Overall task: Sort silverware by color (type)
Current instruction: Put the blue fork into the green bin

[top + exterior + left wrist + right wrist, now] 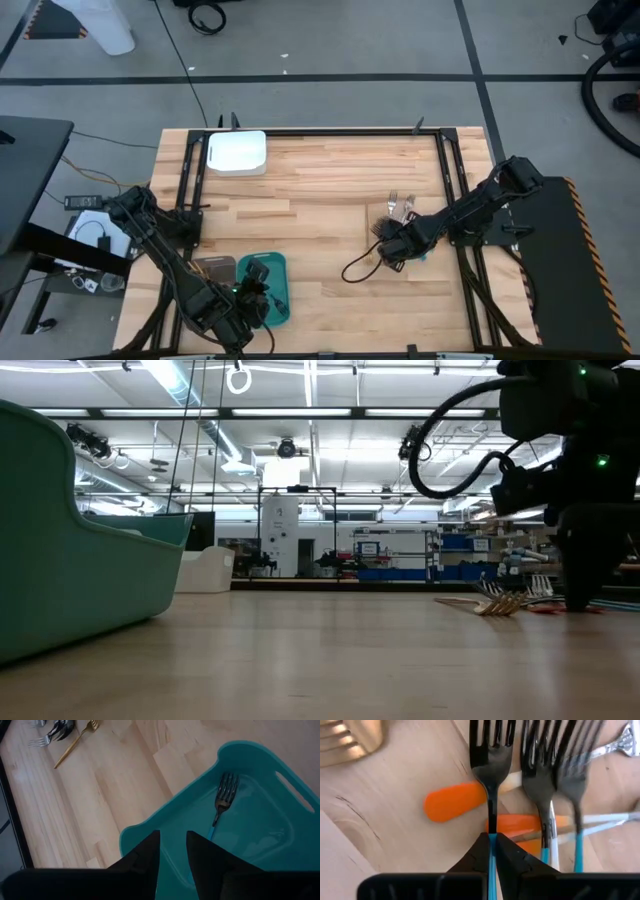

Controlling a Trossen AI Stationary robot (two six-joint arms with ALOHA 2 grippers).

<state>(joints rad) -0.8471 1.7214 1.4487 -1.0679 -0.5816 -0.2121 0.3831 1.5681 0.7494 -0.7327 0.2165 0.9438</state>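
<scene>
You are picking: right pincer (491,851) is shut tight on teal-handled fork (490,795) in pile. Next needing straight lift, then carrying to teal tray (235,751). Left pincer (173,851) is waiting half-open, holding nothing.

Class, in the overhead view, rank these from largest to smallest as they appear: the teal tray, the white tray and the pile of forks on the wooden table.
1. White rectangular plastic tray and teal rectangular plastic tray: similar in size, and the left arm partly covers the teal one, so I won't rank them.
2. Pile of slim metal forks, partly under the right gripper, clearly smallest.
</scene>
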